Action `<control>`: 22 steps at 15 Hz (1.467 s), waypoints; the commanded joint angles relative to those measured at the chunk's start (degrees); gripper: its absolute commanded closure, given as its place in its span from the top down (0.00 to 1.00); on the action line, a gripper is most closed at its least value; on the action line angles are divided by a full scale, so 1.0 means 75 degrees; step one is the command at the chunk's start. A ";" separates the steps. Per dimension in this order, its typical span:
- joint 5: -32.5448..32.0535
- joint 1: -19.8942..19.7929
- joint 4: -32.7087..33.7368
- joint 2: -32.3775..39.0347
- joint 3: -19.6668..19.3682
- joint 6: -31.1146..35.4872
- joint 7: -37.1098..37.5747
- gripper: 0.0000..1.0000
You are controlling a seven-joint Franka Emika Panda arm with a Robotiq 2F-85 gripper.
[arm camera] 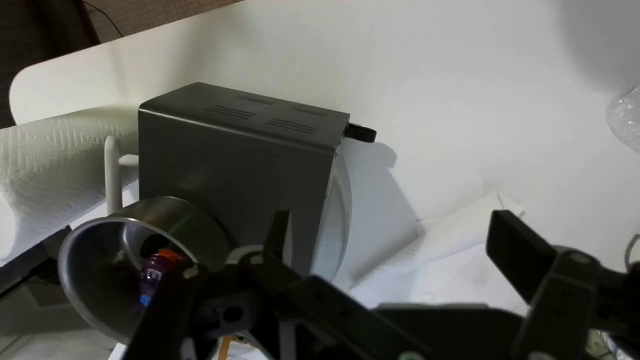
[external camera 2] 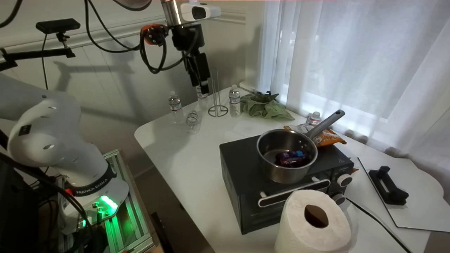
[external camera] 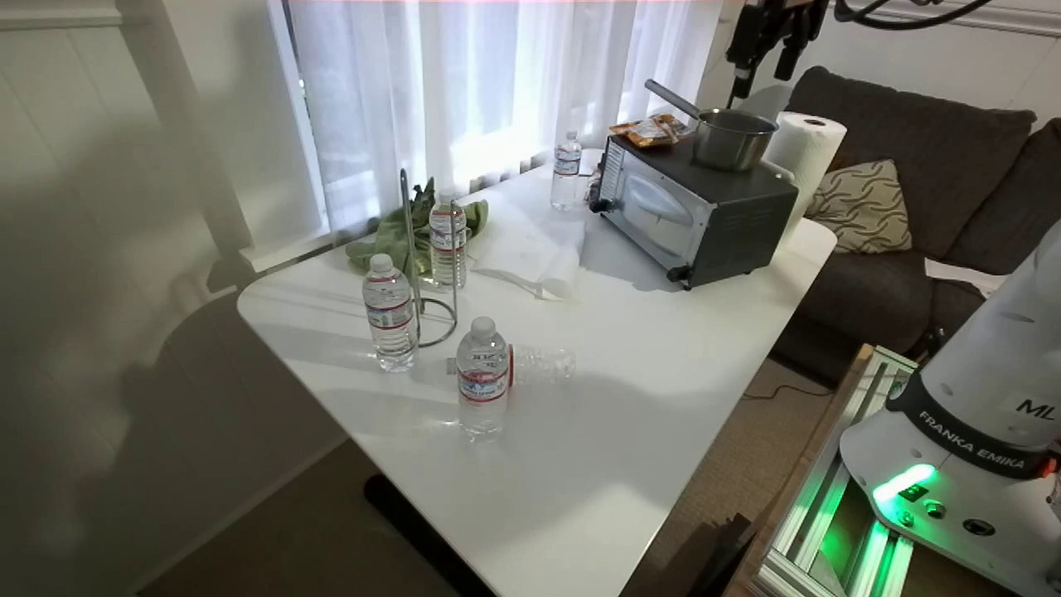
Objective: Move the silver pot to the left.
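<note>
Here, in an exterior view, the gripper [external camera 2: 200, 87] is hanging empty, jaws spread wide; rightward, the silver pot [external camera 2: 285, 174] is sitting on a toaster oven [external camera 2: 242, 158], purple packet [external camera 2: 292, 159] inside, handle [external camera 2: 326, 123] slanting toward the curtain [external camera 2: 369, 70]. Gripping that handle squarely and lifting level should be preventing tipping.

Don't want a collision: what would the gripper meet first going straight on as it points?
Likely the toaster oven, at its edge; depth is unclear, so the gripper might instead pass it and meet the table.
</note>
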 commanded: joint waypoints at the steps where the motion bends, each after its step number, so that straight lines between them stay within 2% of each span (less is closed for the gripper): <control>1: -0.0300 -0.0008 0.0456 0.0604 -0.0117 0.0297 0.0111 1.00; 6: -0.0719 -0.0069 0.0991 0.1522 -0.0366 0.0747 -0.0065 1.00; 14: -0.0064 -0.0048 0.2023 0.2902 -0.1198 0.0940 -0.1149 1.00; 18: 0.0774 -0.0059 0.2358 0.3404 -0.1582 0.0777 -0.2261 1.00; 22: 0.1374 -0.0170 0.2569 0.3827 -0.1791 0.0823 -0.2854 1.00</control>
